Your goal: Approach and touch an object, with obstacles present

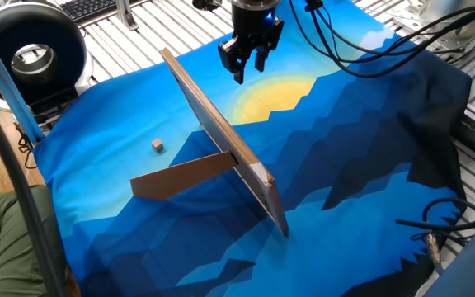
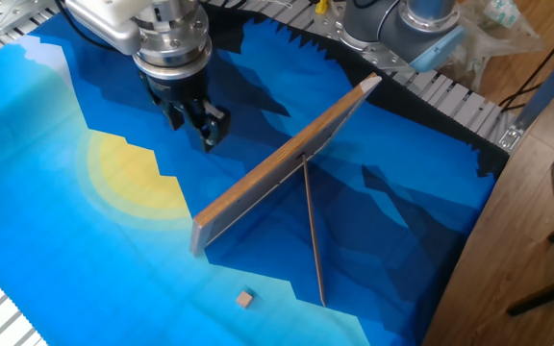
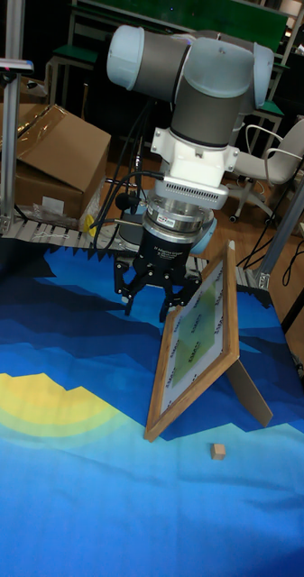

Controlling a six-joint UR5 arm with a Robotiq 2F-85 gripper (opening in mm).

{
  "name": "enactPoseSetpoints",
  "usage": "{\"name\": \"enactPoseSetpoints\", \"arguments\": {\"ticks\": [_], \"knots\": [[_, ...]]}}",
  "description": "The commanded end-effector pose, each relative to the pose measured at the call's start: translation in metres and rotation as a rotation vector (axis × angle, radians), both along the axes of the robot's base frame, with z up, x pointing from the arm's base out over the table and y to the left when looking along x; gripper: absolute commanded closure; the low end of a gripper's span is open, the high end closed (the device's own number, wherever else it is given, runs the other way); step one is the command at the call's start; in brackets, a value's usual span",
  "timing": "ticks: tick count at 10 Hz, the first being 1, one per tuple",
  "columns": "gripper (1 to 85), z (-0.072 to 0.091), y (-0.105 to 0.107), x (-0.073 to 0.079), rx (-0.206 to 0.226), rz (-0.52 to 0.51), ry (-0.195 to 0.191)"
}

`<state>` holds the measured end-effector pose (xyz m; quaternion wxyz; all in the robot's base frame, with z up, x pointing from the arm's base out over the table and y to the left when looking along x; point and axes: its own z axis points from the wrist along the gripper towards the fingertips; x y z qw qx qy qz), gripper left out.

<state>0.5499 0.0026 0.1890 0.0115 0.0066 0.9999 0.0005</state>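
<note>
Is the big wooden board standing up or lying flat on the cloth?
Standing, tilted. The board rests on its long edge, leaning back, held up by the brown prop panel behind it.

UR5 arm [image 3: 201,86], the chunky grey and pale-blue kind

Fat grey joints with light blue end caps, a white ribbed collar, then a black wrist section down to the black two-finger gripper [image 3: 150,293]. Black cables loop off the wrist.

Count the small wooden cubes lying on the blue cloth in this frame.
1. The cube lies alone on the cloth, on the prop panel side of the standing board. No view shows another, though the board could hide one from a single camera.
</note>
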Motion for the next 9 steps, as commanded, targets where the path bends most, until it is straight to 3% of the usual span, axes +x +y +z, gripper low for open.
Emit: {"name": "enactPoseSetpoints", "arguments": {"ticks": [1, 5, 9], "knots": [[84.7, 0.001, 0.003, 0.004, 0.008, -0.016, -0.017], [84.7, -0.001, 0.003, 0.002, 0.013, -0.017, -0.012], [84.7, -0.023, 0.003, 0.005, 0.05, -0.014, -0.055]]}}
